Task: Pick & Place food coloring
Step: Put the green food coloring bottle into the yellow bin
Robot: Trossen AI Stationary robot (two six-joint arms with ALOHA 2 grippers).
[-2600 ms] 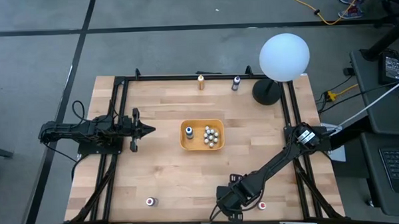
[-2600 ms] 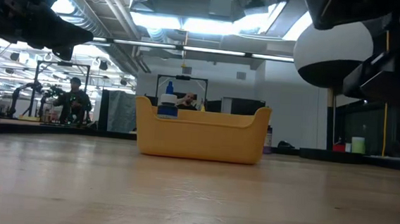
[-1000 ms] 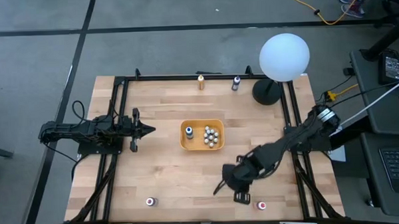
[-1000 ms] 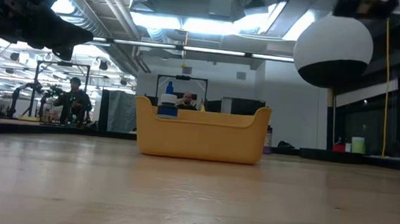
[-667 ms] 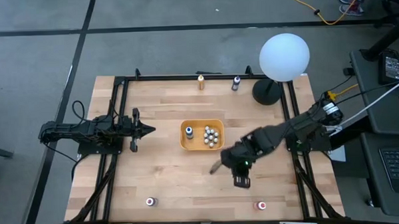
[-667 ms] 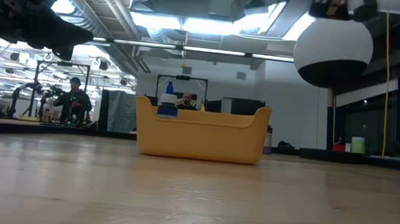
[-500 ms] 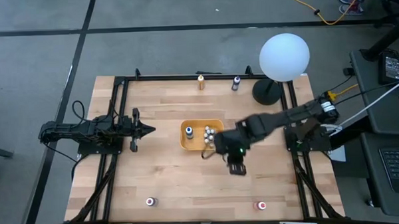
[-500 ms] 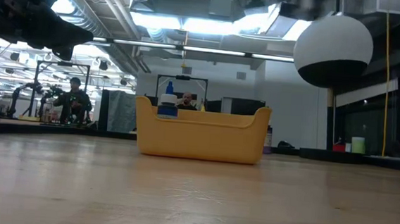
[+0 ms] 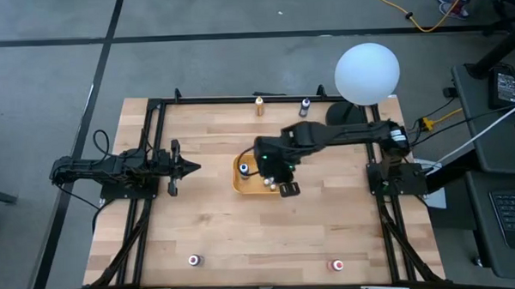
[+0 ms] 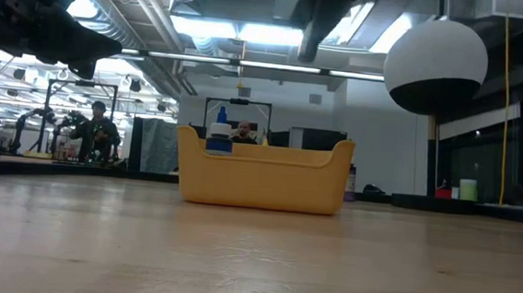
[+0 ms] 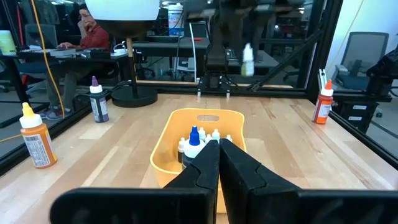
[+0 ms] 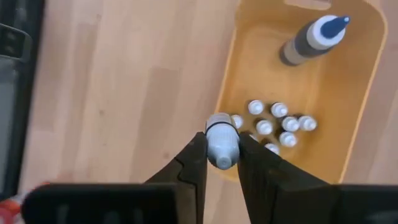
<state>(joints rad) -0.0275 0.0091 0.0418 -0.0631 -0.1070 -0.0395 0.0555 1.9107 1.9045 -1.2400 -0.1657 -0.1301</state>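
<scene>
1. The held food coloring bottle (image 12: 221, 139), white-capped, is pinched between the fingers of the right tool (image 12: 221, 152), which hangs above the tray's edge; in the left wrist view it shows as a pale bottle (image 11: 247, 60) up in the air beyond the tray.
2. This looks like the carry-and-drop step: the bottle sits over the rim, not yet inside.
3. The next move probably calls for shifting a little further over the tray's open floor, lowering, then letting the fingers part so the bottle lands beside the others without tipping them.
4. The orange-yellow tray (image 12: 360, 112) holds a cluster of small white-capped bottles (image 12: 277, 124) and one taller blue-tipped bottle (image 12: 314, 38) standing apart at one end.
5. Loose bottles remain on the counter (image 9: 209, 223): one near the front edge (image 9: 193, 261), a red-capped one (image 9: 336, 265), an orange one (image 9: 260, 106) and a dark one (image 9: 304, 108) at the back.
6. The left tool (image 9: 190, 167) waits well off the tray, fingers pressed together and empty.
</scene>
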